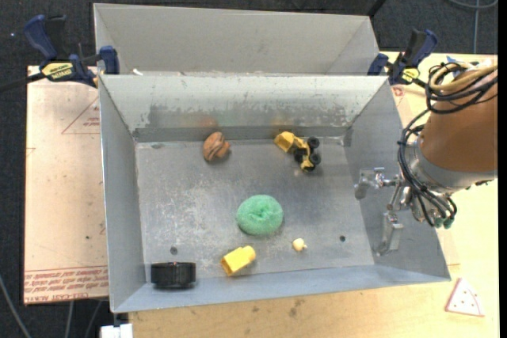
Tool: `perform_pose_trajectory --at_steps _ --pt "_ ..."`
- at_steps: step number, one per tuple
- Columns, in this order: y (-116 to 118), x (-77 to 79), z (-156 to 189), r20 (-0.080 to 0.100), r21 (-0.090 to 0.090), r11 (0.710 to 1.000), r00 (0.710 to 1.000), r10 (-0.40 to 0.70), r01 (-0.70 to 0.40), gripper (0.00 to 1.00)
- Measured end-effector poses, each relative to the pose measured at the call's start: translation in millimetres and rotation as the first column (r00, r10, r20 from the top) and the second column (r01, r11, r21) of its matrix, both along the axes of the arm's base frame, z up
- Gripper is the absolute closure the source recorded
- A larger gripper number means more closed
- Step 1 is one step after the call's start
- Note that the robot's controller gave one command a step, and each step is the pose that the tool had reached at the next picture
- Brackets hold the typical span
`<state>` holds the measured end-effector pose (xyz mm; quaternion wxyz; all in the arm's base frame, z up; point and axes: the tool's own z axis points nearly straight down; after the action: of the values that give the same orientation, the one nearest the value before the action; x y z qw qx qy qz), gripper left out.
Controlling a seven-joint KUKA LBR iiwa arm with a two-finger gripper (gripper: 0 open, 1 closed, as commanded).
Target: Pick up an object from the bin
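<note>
grey metal bin holding six small things spread over its floor, claw at its right wall
claw hangs low over the sloping right side, its two fingers spread apart with nothing between them; left of it lies a tiny cream crumb, well apart from it. a green round fuzzy pad sits mid-floor, a yellow block just below it to the left, a black round cap in the near left corner. by the back wall a brown nut-like lump and a yellow-and-black toy vehicle lie apart from each other. all six rest on the floor, none lifted
</note>
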<state>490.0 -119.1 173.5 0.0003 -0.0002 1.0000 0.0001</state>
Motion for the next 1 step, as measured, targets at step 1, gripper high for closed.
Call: perform_pose_trajectory --at_steps 1 --pt "42.2 12.9 -36.9 0.004 -0.002 0.998 0.998 0.056 -0.056 0.0"
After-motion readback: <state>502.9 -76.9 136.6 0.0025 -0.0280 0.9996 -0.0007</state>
